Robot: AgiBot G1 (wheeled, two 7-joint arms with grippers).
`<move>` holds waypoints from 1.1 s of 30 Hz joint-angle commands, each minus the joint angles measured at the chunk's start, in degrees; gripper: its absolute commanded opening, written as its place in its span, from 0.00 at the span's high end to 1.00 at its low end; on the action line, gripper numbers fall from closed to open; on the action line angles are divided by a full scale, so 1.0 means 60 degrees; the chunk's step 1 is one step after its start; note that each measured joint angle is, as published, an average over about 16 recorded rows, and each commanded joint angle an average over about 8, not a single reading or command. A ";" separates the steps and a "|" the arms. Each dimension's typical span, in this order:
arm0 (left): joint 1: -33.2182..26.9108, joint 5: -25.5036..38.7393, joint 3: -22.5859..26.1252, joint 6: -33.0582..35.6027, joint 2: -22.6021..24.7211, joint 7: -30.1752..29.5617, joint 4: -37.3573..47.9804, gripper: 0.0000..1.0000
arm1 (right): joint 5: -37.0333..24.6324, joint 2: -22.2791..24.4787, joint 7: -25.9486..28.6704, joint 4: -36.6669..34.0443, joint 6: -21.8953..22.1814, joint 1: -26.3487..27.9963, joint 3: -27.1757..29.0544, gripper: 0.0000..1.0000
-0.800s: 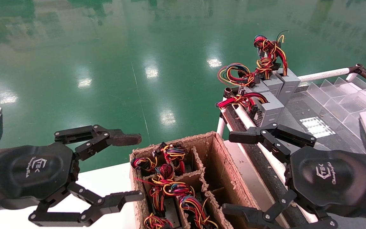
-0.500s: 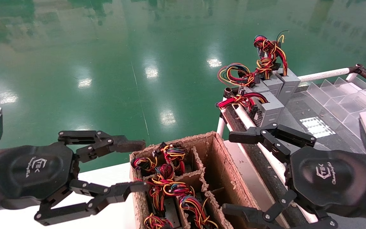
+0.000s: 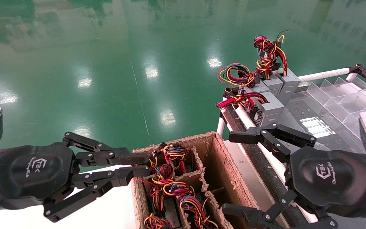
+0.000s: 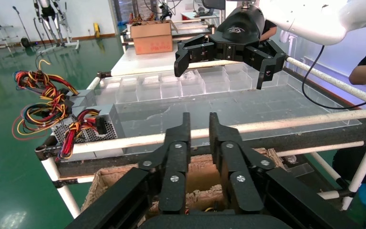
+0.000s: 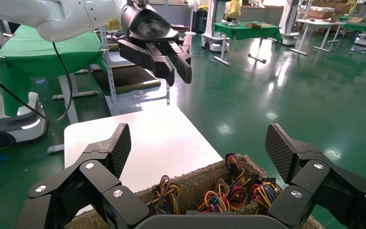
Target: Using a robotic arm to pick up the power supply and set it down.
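Two black linkage-finger grippers are seen. The left gripper (image 3: pixel 138 165) is nearly clenched at the far-left corner of the cardboard box (image 3: pixel 219 165), its fingers (image 4: pixel 181 143) brought almost together with only a narrow gap left; whether wires are pinched there cannot be told. The right gripper (image 3: pixel 233 173) is spread wide and empty, held over the box's right side and the rail of the rack (image 3: pixel 324 74).

Four grey power supplies (image 3: pixel 273 90) with wire bundles are counted at the far-left corner of the rack's clear top, well apart from both grippers. Inside the box, which is split by cardboard dividers, about six bundles of red, yellow, black and blue wires (image 3: pixel 170 187) are visible; the units beneath them are mostly hidden. The nearest bundle (image 3: pixel 167 152) lies just beside the left gripper's fingertips.
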 commanded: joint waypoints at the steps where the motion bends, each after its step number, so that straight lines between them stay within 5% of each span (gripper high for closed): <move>1: 0.0000 0.0000 0.0000 0.0000 0.0000 0.0000 0.0000 1.00 | 0.0000 0.0000 0.0000 0.0000 0.0000 0.0000 0.0000 0.00; 5: 0.0000 0.0000 0.0000 0.0000 0.0000 0.0000 0.0000 1.00 | 0.0000 0.0000 0.0000 0.0000 0.0000 0.0000 0.0000 0.00; 13: 0.0000 0.0000 0.0000 0.0000 0.0000 0.0000 0.0000 0.01 | 0.0000 0.0000 0.0000 0.0000 0.0000 0.0000 0.0000 0.00; 26: 0.0000 0.0000 0.0001 0.0000 0.0000 0.0001 0.0001 0.00 | -0.0111 0.0000 0.0028 -0.0037 0.0050 -0.0019 -0.0051 0.00; 33: -0.0003 -0.0001 0.0004 0.0002 0.0001 0.0003 0.0006 0.00 | -0.1382 -0.0248 0.0694 -0.0269 0.0410 0.0232 -0.0787 0.00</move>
